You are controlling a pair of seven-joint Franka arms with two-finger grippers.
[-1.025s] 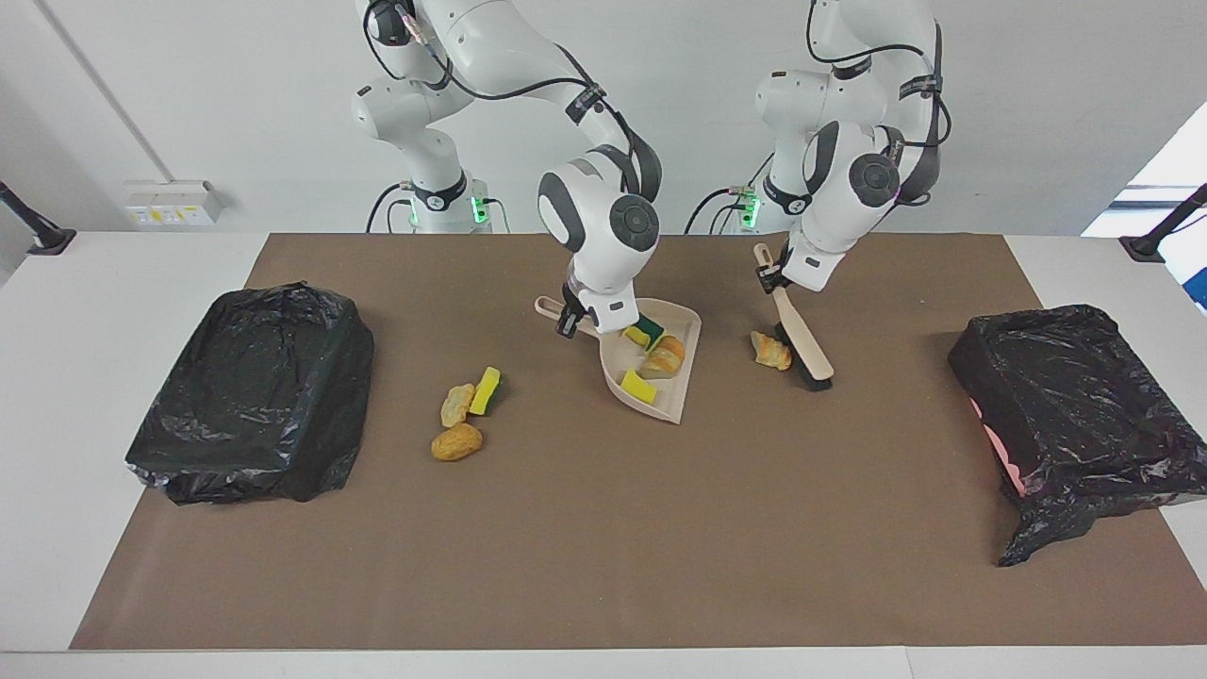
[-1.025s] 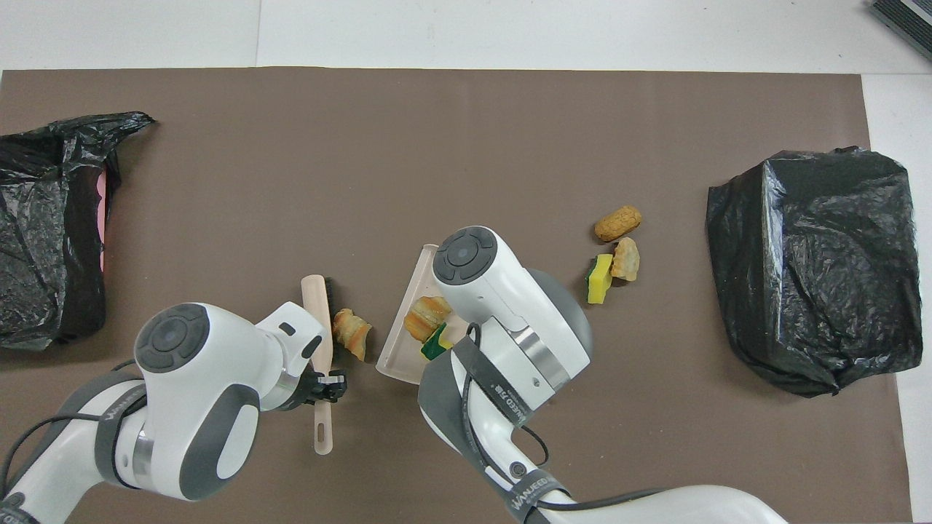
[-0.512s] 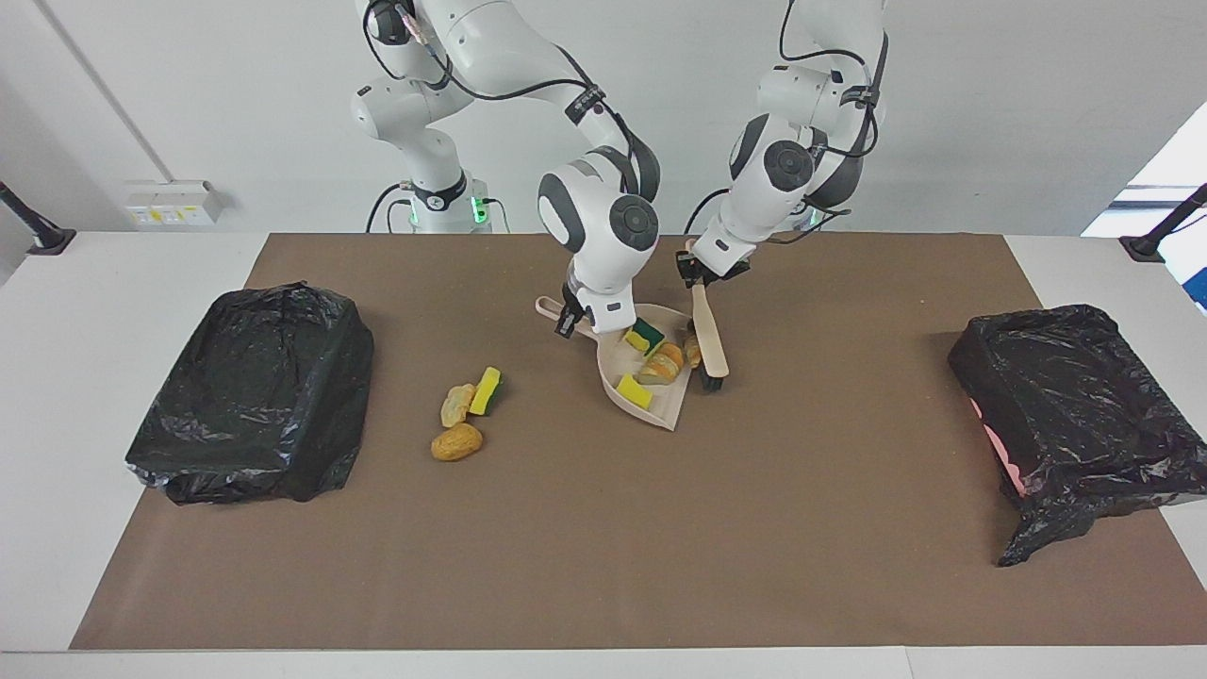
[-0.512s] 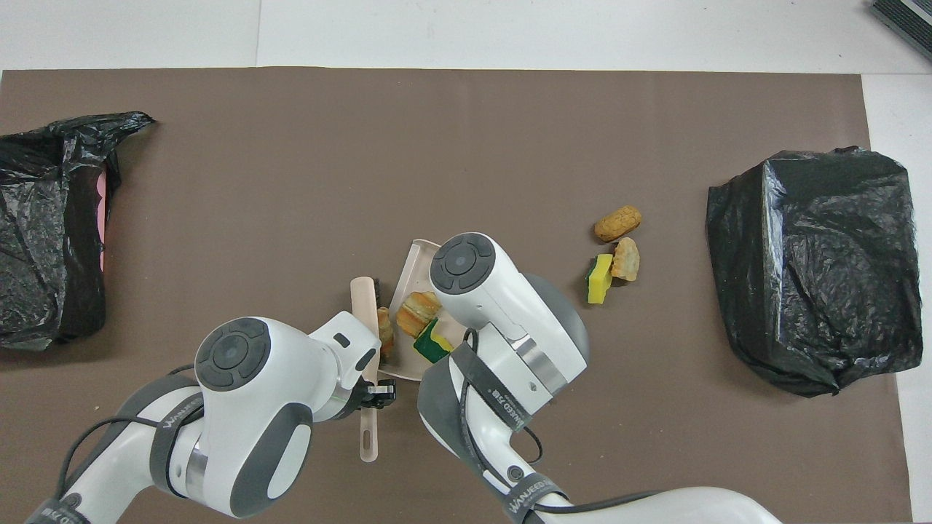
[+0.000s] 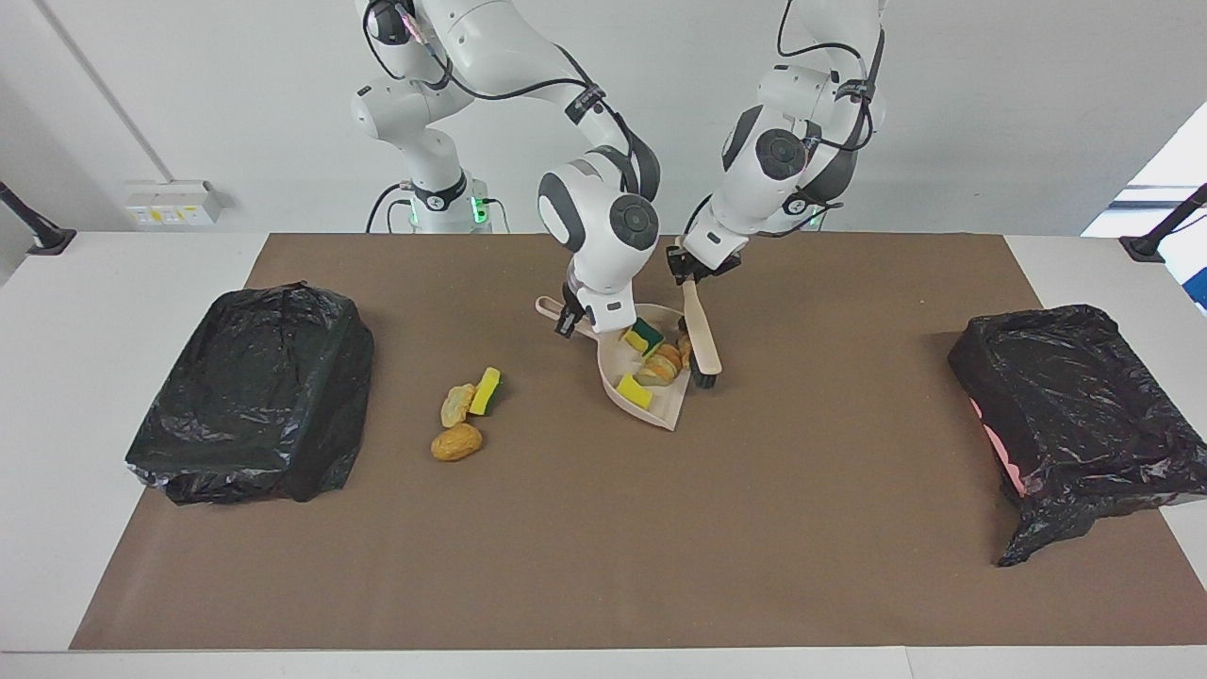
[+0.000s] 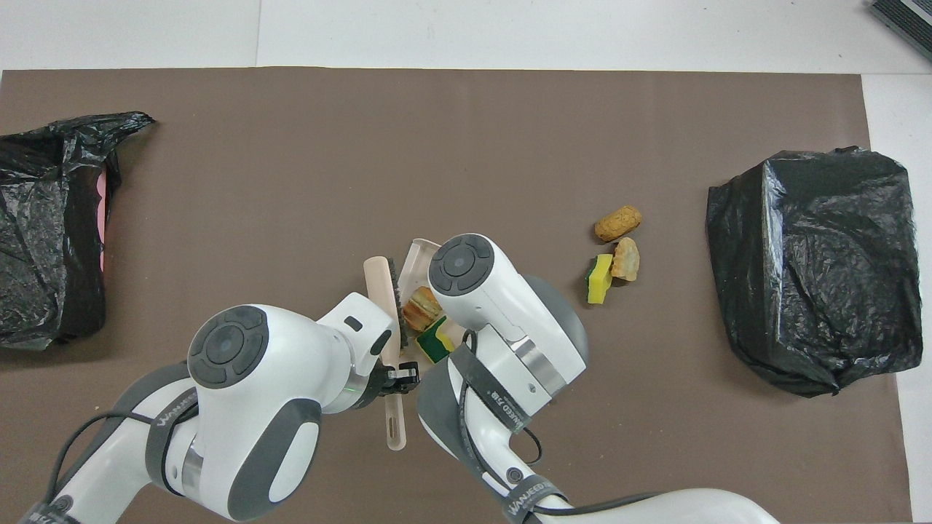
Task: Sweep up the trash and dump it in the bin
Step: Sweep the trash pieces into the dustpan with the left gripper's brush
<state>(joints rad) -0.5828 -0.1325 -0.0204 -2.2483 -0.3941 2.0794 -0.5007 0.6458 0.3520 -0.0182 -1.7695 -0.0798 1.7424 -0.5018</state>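
My right gripper (image 5: 572, 321) is shut on the handle of the beige dustpan (image 5: 671, 418), which rests on the brown mat; the pan's rim also shows in the overhead view (image 6: 412, 263). In the pan lie a green-backed sponge (image 5: 645, 334), bread pieces (image 5: 666, 362) and a yellow sponge (image 5: 636, 391). My left gripper (image 5: 686, 273) is shut on the beige hand brush (image 5: 703, 338), whose black bristles are lifted above the pan's open edge. Three more trash pieces lie toward the right arm's end: a tan lump (image 5: 458, 404), a sponge (image 5: 487, 390) and an orange lump (image 5: 456, 441).
A bin lined with a black bag (image 5: 255, 391) stands at the right arm's end of the mat. Another black-bagged bin (image 5: 1075, 405) with pink showing stands at the left arm's end. In the overhead view my right gripper is hidden under its arm.
My left gripper has swept the brush toward the right arm's end, pushing a bread piece from the mat into the dustpan. The pan has turned slightly.
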